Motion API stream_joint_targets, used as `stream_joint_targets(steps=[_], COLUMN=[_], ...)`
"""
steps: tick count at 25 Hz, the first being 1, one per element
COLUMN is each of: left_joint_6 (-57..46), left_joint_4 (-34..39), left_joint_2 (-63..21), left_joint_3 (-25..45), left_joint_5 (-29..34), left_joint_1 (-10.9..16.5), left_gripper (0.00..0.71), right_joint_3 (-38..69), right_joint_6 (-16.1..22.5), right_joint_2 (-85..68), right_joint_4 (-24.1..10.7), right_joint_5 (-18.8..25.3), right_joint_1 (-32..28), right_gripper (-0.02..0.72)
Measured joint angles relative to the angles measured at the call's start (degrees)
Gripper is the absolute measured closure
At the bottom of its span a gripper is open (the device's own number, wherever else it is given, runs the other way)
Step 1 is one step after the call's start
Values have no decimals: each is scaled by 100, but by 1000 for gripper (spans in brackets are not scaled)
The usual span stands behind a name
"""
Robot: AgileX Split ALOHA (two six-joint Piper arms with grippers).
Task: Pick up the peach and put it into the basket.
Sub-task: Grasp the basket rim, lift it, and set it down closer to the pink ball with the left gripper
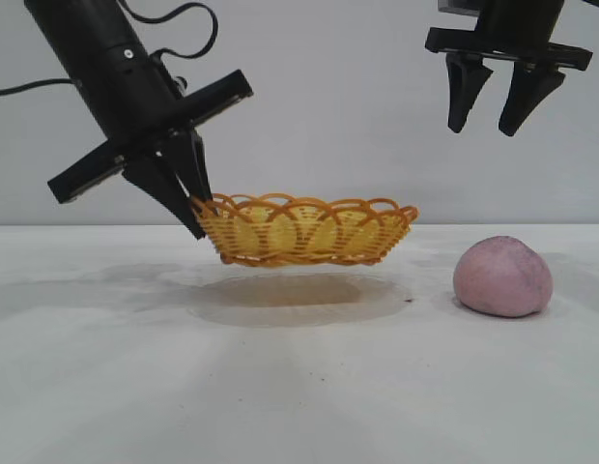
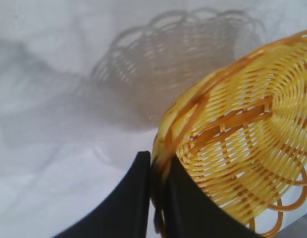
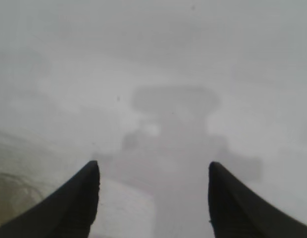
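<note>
The left tool [image 1: 195,205] is pinching the looped rim of the basket [image 1: 304,232] at the end farthest from the peach [image 1: 502,276], and the basket hangs in the air, clear of the white counter [image 1: 280,387], roughly level, with its shadow spread on the counter right beneath it. From the left wrist view the two dark fingers [image 2: 133,203] are pressed together on the orange-brown edge of the basket [image 2: 242,144], the yellow weave filling the space beyond them, and the basket's latticed shadow shows on the counter [image 2: 49,74] below.

The peach sits on the counter, off to the basket's side away from the left tool, near it but not touching, and lower than the lifted basket.

The right tool [image 1: 504,92] hangs high above the peach, well apart from it, fingers spread and holding nothing. In the right wrist view its two dark fingertips [image 3: 79,198] stand wide apart over the pale counter [image 3: 168,74], with the tool's own shadow between them.
</note>
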Motion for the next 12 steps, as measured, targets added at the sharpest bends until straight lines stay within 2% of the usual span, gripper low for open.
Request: stream_joint_targets(steps=[7, 8, 9, 12], left_joint_6=[10, 10, 12, 12], left_joint_4=[-82, -82, -82, -82], left_joint_2=[198, 222, 246, 254], left_joint_3=[0, 0, 0, 0], left_joint_5=[0, 0, 11, 11], left_joint_1=[0, 0, 0, 0], left_gripper=[710, 658, 658, 518], right_joint_3=[0, 0, 0, 0], right_joint_6=[0, 0, 0, 0], right_joint_2=[0, 0, 0, 0], right_joint_4=[0, 0, 0, 0], right_joint_5=[0, 0, 0, 0], right_joint_1=[0, 0, 0, 0], right_gripper=[292, 292, 292, 292])
